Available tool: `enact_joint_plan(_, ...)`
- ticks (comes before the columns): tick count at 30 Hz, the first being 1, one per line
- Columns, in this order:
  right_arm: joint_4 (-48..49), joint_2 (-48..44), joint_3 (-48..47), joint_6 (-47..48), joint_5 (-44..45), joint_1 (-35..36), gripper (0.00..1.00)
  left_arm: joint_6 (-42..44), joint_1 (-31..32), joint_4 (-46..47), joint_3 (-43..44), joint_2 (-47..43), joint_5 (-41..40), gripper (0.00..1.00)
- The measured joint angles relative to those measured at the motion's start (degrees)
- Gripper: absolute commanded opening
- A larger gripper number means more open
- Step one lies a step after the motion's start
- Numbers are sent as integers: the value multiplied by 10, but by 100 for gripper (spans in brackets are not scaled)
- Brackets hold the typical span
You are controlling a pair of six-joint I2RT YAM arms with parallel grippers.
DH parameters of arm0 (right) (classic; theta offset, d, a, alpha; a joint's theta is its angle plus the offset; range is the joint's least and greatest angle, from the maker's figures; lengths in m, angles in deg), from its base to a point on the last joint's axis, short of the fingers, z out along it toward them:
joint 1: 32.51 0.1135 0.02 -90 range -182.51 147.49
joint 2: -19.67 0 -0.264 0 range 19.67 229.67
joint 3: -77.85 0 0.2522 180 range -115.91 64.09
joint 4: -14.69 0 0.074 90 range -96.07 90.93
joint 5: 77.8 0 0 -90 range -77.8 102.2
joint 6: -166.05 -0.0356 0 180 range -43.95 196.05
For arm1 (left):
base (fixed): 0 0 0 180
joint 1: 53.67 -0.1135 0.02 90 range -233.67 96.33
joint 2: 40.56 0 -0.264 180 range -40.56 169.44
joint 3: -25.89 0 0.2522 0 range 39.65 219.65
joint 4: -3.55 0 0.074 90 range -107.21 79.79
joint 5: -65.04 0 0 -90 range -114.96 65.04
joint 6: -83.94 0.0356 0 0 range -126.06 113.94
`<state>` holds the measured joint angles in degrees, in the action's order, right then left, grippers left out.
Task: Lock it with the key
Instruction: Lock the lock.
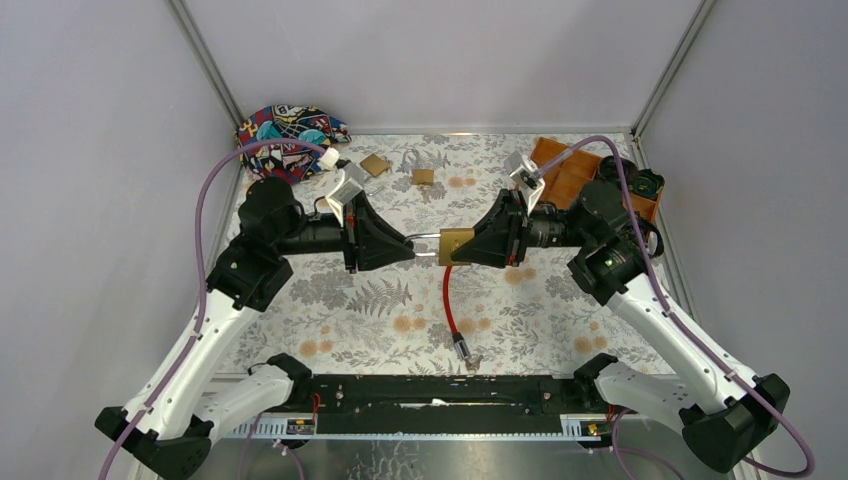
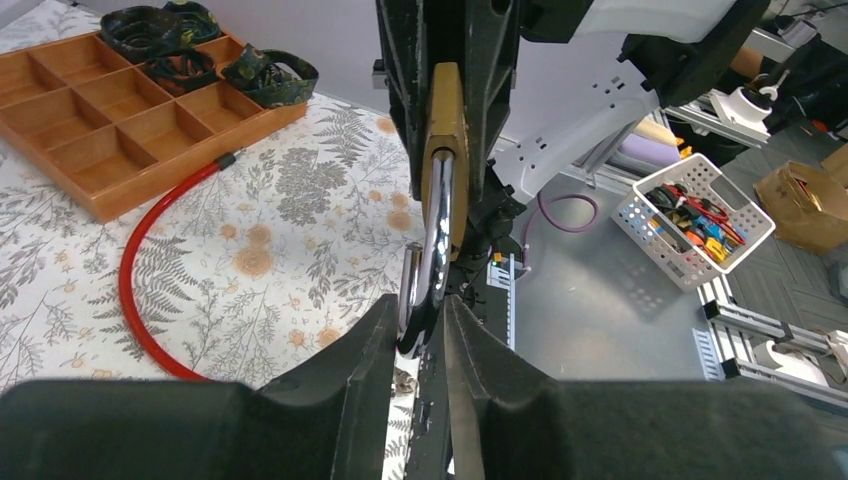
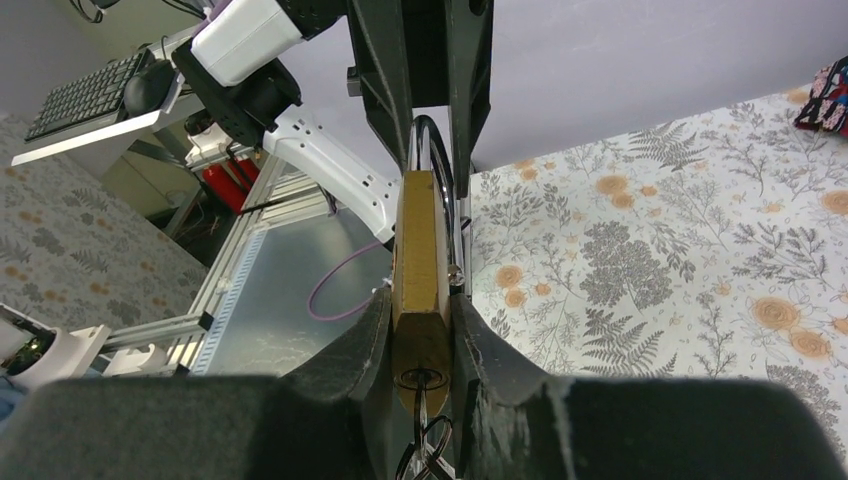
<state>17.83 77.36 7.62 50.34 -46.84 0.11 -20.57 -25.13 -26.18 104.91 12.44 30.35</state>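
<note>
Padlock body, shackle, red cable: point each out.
padlock body (image 3: 420, 250): right wrist view, narrow brass edge.
shackle (image 2: 432, 262): left wrist view, middle of the chrome bow.
red cable (image 1: 449, 305): top external view, midway along its length.

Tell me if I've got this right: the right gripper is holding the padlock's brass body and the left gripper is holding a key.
Not quite. The left gripper is closed on the padlock's silver shackle, not on a key; the left wrist view shows the steel loop between its fingers. The rest stands: the right gripper does hold the brass body.
</note>
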Motion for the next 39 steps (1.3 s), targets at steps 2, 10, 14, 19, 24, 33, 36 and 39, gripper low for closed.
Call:
enact_joint_plan(2,-12,0,-4,4,-2,0,0,-3,6,6,0,1,2,29)
enact_joint_plan(10,-35,-2,-16,20,-1,0,0,-16,17,16,0,3,7,0)
enact_joint_plan(14,-46,-9,-17,29,3,0,0,-17,26,22,0,6,5,0)
enact_joint_plan(19,-31,-14,-17,19,0,-5,0,-30,44,47,-4,9,-13,0)
enact_joint_plan(24,7,-15,-15,-9,-6,-16,0,-72,68,122,-28,7,-31,0)
enact_joint_plan(33,24,-28,-18,-9,6,-23,0,-108,90,217,-38,30,-46,0)
enact_joint_plan(36,18,-35,-18,-2,21,-24,0,-108,91,219,-31,39,-47,0)
enact_joint_plan(39,37,-31,-18,-11,26,-24,0,-99,100,218,-29,41,-62,0)
